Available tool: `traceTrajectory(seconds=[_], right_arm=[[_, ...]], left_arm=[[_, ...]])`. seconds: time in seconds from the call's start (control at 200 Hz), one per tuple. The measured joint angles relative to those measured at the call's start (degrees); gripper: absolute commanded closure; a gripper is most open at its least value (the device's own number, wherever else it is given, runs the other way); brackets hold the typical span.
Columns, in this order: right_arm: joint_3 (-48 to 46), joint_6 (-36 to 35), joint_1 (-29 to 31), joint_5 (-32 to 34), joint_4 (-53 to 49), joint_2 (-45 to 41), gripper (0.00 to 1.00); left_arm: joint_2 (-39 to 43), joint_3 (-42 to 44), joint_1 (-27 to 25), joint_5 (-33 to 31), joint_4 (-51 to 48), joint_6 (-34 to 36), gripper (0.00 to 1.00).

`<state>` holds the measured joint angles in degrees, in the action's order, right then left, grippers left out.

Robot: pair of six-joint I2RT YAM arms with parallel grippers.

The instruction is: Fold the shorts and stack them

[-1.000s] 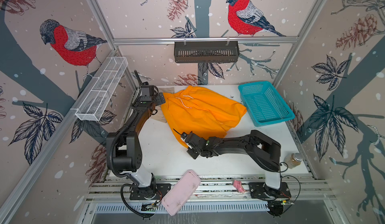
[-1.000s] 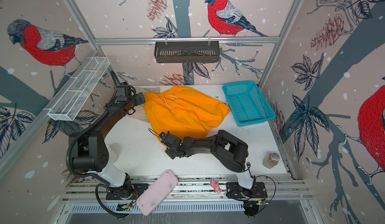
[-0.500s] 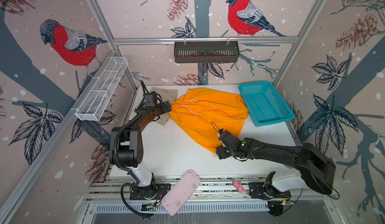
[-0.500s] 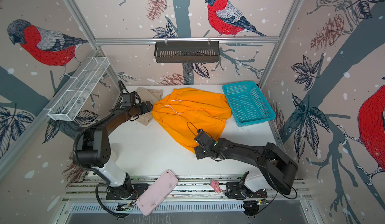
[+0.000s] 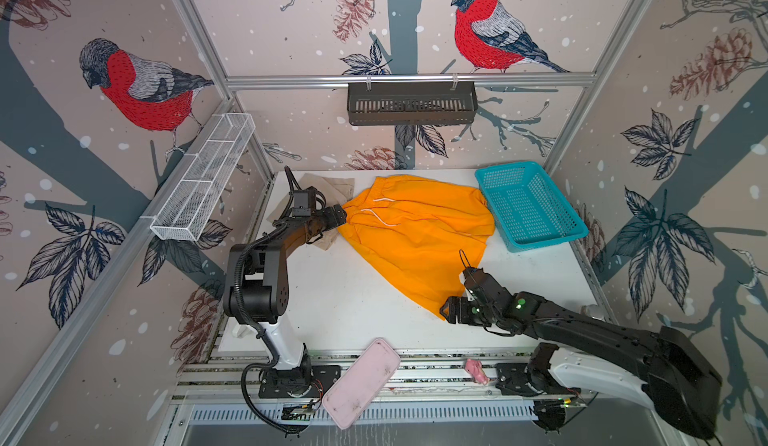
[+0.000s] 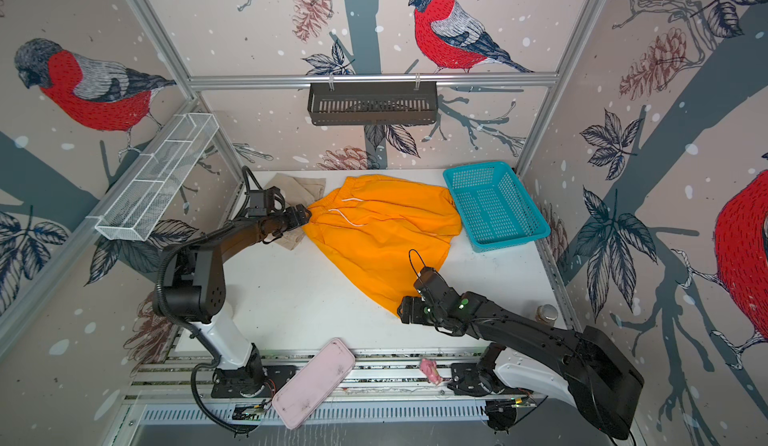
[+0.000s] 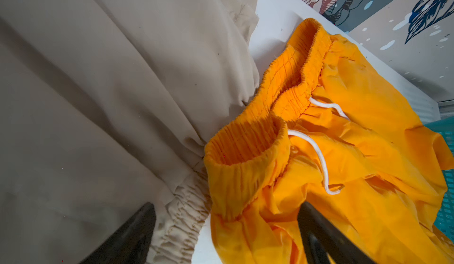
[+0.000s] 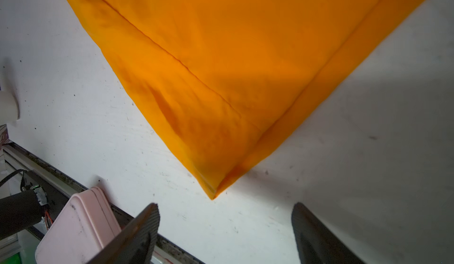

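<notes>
The orange shorts (image 5: pixel 415 236) (image 6: pixel 382 232) lie spread on the white table, waistband and white drawstring at the left, one hem corner pointing to the front. The beige shorts (image 5: pixel 341 186) (image 6: pixel 309 186) lie crumpled at the back left, partly under my left arm. My left gripper (image 5: pixel 338 217) (image 7: pixel 227 206) is open; its fingers straddle the beige waistband (image 7: pixel 181 221) and the orange waistband's end (image 7: pixel 245 167). My right gripper (image 5: pixel 446 311) (image 8: pixel 224 207) is open just off the hem corner (image 8: pixel 213 191), with only bare table between its fingers.
A teal mesh basket (image 5: pixel 528 207) stands at the back right, touching the orange cloth. A pink case (image 5: pixel 361 381) and a small pink object (image 5: pixel 476 371) rest on the front rail. A small jar (image 6: pixel 546 313) sits at the table's right edge.
My right arm swung from centre-left to front right, dragging the orange hem corner out, then opened and let it go. The shorts now lie flatter. My left gripper shifted slightly forward.
</notes>
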<state>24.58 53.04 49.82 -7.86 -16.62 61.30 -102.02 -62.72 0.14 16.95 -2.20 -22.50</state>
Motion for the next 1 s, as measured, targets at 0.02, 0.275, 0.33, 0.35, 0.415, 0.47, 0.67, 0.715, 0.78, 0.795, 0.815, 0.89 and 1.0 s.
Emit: traceTrajectory(seconds=[0.02,0.275,0.33,0.35,0.415,0.47,0.67,0.715,0.78,0.795,0.815,0.89,1.0], right_arm=[[-0.1,0.7,0.3,0.0,0.0,0.5,0.14],[1.8,1.1,2.6,1.8,6.4,7.8,0.38],[2.5,0.9,2.6,2.5,7.0,9.4,0.56],[2.7,0.8,2.6,2.8,6.8,10.0,0.62],[3.7,0.4,2.6,3.7,6.6,11.9,0.8],[4.4,-0.7,2.3,4.1,5.9,12.7,0.9],[10.6,-5.4,0.6,7.7,-2.4,10.2,0.98],[11.7,-6.0,0.3,8.6,-4.7,7.9,0.98],[12.9,-6.7,0.2,9.7,-8.0,4.7,0.98],[13.2,-6.8,0.2,9.9,-8.8,3.9,0.99],[13.4,-6.8,0.3,10.2,-9.8,3.0,0.99],[14.1,-6.7,1.3,11.7,-13.7,-0.6,0.99],[15.8,-6.4,4.0,14.7,-18.3,-5.7,0.99]], left_arm=[[-0.1,0.0,0.0,0.1,0.2,0.0,0.23],[-1.2,-0.3,-0.5,1.7,1.5,0.0,0.76],[-1.4,-0.3,-0.5,1.4,1.4,0.0,0.84],[-1.4,-0.3,-0.5,1.2,1.4,0.0,0.86],[-1.3,-0.6,-0.5,0.8,1.0,0.4,0.91],[-1.2,-1.0,-0.5,0.1,0.0,0.6,0.95],[0.6,-4.9,-0.7,-4.9,-5.3,2.1,1.0],[1.1,-5.7,-0.8,-6.2,-6.5,2.7,1.0],[1.9,-6.3,-0.9,-8.2,-8.3,3.2,1.0],[2.1,-6.4,-0.9,-8.6,-8.7,3.4,1.0],[2.4,-6.5,-1.0,-9.3,-9.3,3.5,1.0],[3.3,-6.9,-1.2,-11.4,-11.6,4.1,1.0],[4.1,-7.6,-1.4,-13.3,-15.4,4.5,1.0]])
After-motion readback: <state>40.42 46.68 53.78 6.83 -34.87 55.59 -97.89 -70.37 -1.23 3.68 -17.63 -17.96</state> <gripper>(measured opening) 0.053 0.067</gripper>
